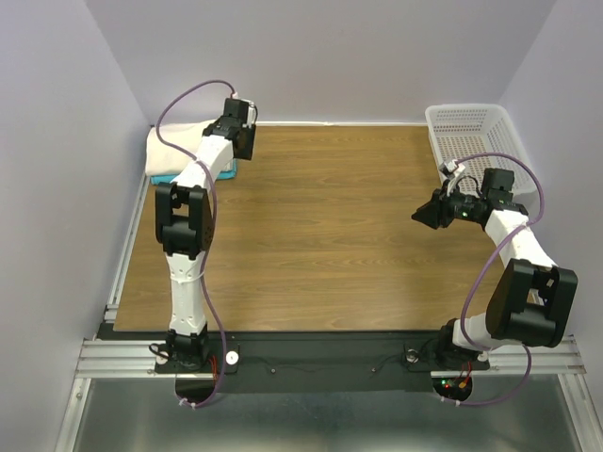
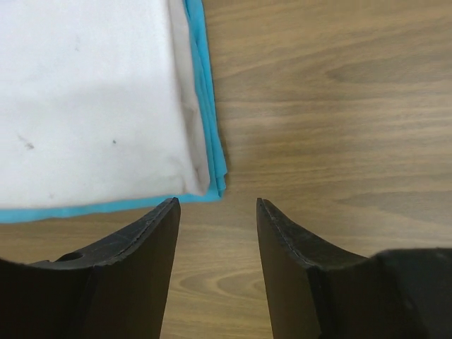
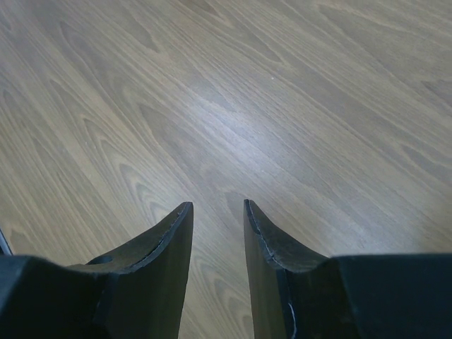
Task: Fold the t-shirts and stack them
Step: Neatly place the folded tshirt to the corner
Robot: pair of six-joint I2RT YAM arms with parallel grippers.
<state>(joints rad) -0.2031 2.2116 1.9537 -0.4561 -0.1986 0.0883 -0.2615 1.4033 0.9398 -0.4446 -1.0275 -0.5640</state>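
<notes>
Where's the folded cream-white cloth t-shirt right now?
The cream-white t-shirt lies at the far left corner of the wooden table in the top view, stacked on the turquoise-blue t-shirt, beside the left gripper.

Left arm [image 1: 185,282], right arm [image 1: 516,240]: white links, black joint housings, a purple cable [image 1: 193,92] looping along each. Left tool [image 2: 217,203], right tool [image 3: 217,205]: matte black, curved, tapering fingers [image 2: 127,268].

Left fingers [image 2: 134,268] apart, empty; right fingers [image 3: 141,275] apart, empty
</notes>
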